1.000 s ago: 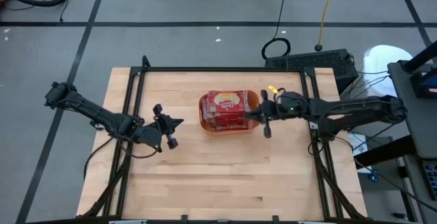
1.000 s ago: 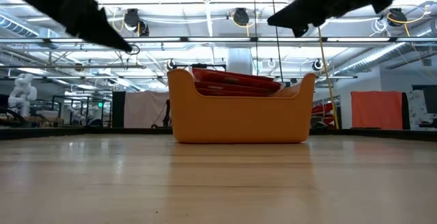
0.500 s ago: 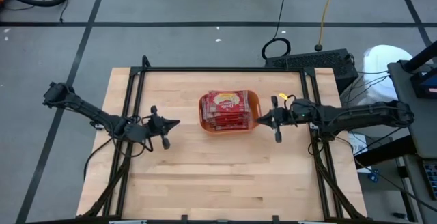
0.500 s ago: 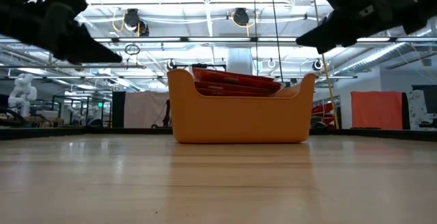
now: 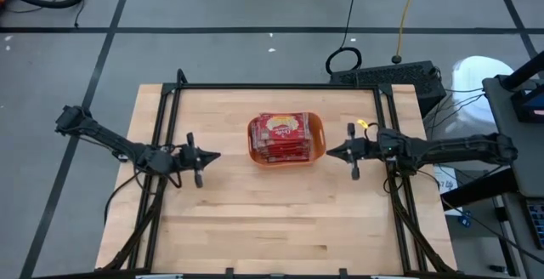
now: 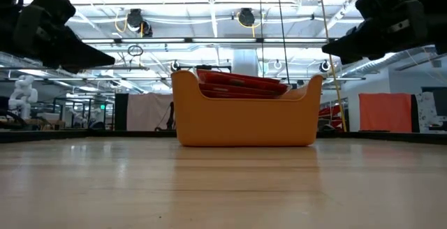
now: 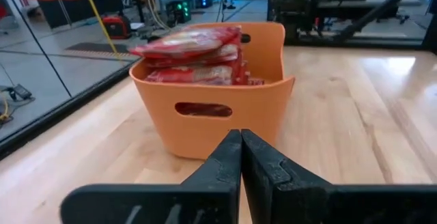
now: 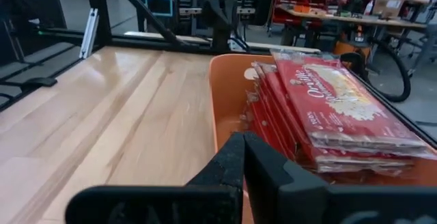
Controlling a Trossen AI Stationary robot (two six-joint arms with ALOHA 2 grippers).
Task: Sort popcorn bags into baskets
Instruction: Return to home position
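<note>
At frame centre, the orange bin [image 5: 317,136] holds stacked red popcorn bags [image 5: 280,134]. The left gripper [image 5: 212,155] hangs left of it, the right gripper [image 5: 332,151] right, both pinched closed and empty.

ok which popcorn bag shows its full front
The top popcorn bag in the orange bin, oval picture facing up; the other bags beneath it show only edges.

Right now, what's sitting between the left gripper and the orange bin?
Nothing. The high view shows only bare wooden table between the left gripper, its jaws shut, and the orange bin.
</note>
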